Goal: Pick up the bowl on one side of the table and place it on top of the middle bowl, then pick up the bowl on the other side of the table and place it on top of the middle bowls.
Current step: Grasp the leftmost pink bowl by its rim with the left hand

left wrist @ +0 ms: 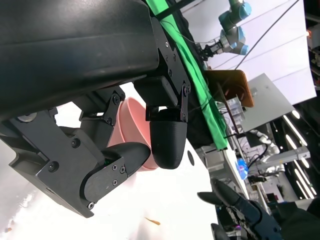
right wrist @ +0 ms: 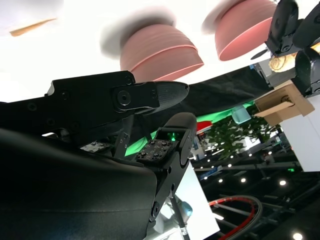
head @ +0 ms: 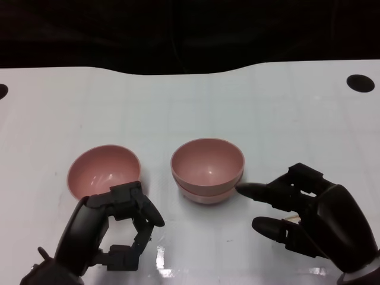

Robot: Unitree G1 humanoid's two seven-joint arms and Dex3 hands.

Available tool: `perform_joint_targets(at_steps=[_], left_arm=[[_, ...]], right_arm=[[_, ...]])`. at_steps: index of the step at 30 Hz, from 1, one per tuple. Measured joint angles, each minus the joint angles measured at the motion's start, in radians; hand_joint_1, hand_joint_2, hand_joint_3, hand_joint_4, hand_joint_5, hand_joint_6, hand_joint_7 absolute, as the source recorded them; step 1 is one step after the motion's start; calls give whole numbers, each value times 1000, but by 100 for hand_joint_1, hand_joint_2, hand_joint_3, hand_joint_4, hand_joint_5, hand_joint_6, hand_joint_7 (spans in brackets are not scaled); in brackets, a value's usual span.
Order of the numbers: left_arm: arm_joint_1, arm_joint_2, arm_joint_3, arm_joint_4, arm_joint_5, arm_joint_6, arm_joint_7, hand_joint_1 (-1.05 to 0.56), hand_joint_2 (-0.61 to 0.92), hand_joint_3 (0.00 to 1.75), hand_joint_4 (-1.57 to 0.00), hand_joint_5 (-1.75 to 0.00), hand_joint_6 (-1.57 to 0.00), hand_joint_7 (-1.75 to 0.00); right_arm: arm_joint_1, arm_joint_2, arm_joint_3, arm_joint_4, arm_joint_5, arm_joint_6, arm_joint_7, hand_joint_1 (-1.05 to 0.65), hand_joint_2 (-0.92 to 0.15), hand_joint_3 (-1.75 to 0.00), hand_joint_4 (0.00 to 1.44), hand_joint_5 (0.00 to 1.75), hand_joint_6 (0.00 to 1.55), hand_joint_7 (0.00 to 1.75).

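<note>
Two pink bowls sit stacked in the middle of the white table. A single pink bowl stands to their left. My left hand is just in front of that bowl, its curled fingers at the near rim and the thumb close below, with nothing held. The left wrist view shows the bowl beyond the nearly closed fingers. My right hand lies open to the right of the stack, one fingertip close to it. The right wrist view shows the stack and the single bowl.
The table's far edge runs along a dark background. Black round holes sit at the far right and far left of the table. A small orange scrap lies on the table near my right hand.
</note>
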Motion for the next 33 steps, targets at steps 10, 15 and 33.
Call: perform_joint_targets(at_steps=[10, 15, 33], left_arm=[[2, -5, 17, -50, 2, 13, 4, -25, 57, 85, -62, -141, -57, -97], [4, -5, 19, -59, 6, 13, 6, -25, 60, 81, -61, -139, -57, -93], [54, 48, 56, -303, 193, 121, 94, -37, 87, 15, -27, -84, -46, -11]], right_arm=[[92, -1, -81, 3, 117, -139, 1, -12, -46, -101, 77, 140, 82, 101], [98, 6, -105, 3, 136, -163, 14, -11, -42, -109, 77, 142, 82, 102], [138, 83, -147, 35, 261, -161, 117, -4, -17, -166, 90, 175, 81, 149]])
